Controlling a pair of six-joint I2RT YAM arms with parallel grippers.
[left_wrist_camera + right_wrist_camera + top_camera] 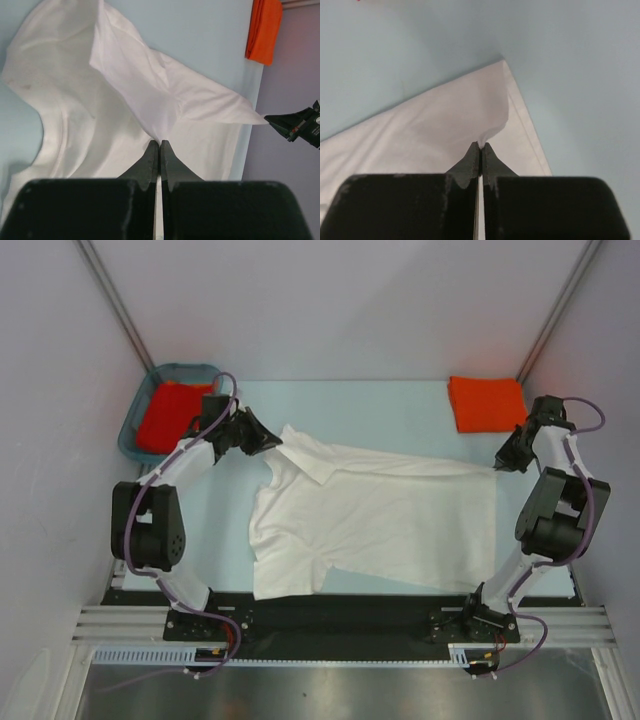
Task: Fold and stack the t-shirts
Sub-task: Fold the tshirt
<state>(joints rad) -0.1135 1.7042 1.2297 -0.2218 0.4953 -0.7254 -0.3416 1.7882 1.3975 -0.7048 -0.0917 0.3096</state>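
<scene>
White t-shirt (380,515) spans between the jaws; both pairs clamp its edges, seemingly.

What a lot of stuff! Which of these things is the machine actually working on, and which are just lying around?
Part of the job:
white t-shirt, pinched by the left tool and right tool

Just lying about:
folded orange t-shirt, far right
loose orange t-shirt, far left
teal basket, holding the loose orange one
</scene>
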